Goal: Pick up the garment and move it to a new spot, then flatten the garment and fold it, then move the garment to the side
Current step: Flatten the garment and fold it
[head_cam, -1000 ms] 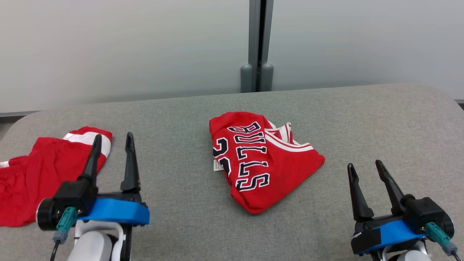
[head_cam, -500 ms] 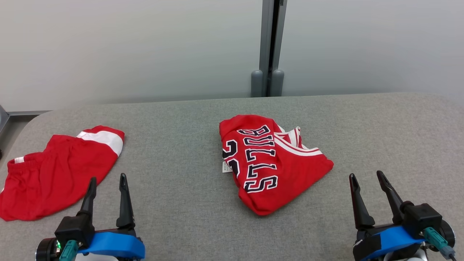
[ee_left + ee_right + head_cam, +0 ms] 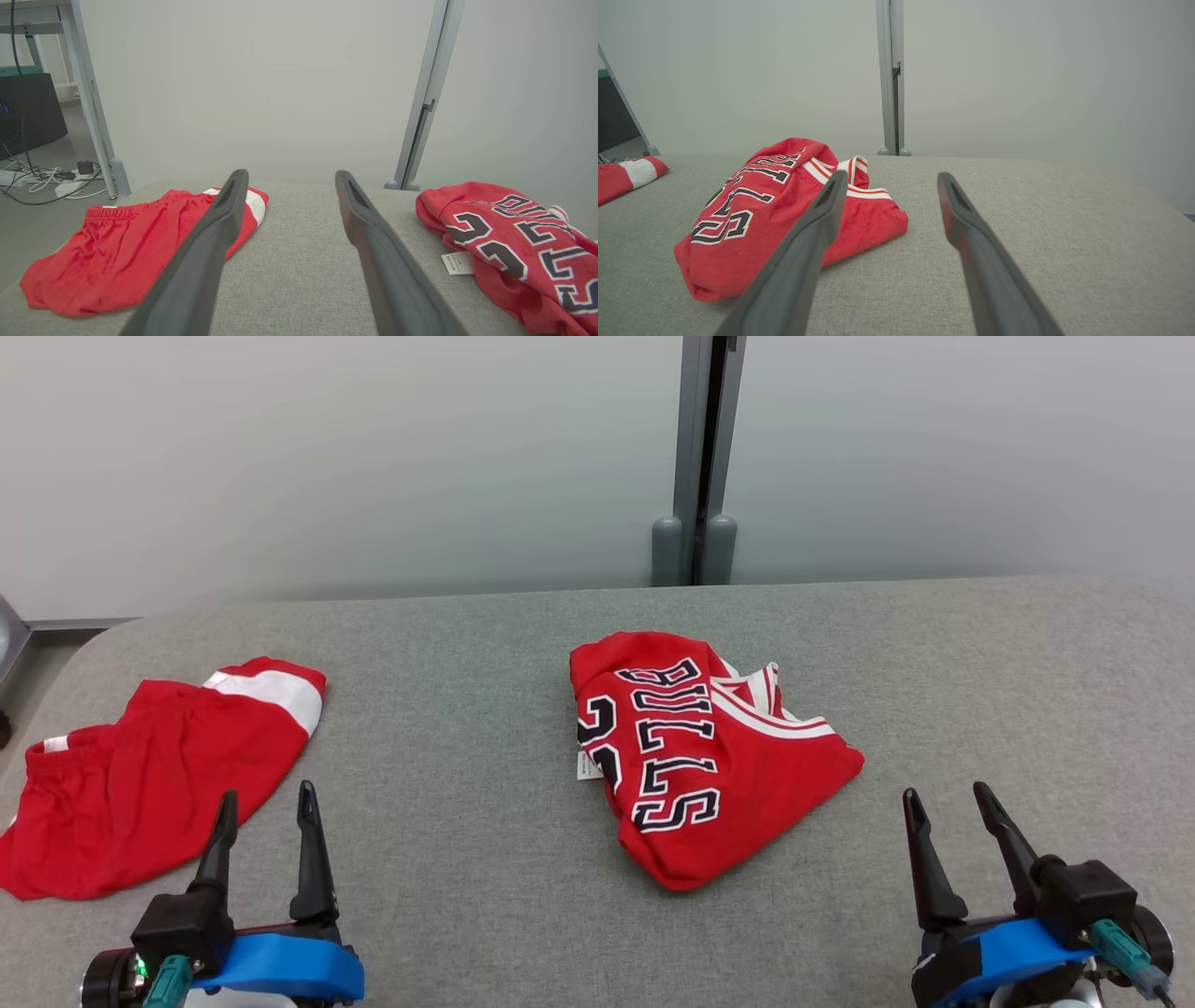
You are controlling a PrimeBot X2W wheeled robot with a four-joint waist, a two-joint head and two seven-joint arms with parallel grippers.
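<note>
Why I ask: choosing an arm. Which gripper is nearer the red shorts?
Left. The left gripper is right at the edge of the red shorts; the right gripper sits far off, beyond the jersey.

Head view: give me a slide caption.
Crumpled red jersey at centre, red shorts at left; left gripper and right gripper hover, jaws open.

Left fingers (image 3: 310, 859) spread wide, empty, tips pointing forward. Right fingers (image 3: 926, 868) likewise; wrists apparently level, mostly cropped.
</note>
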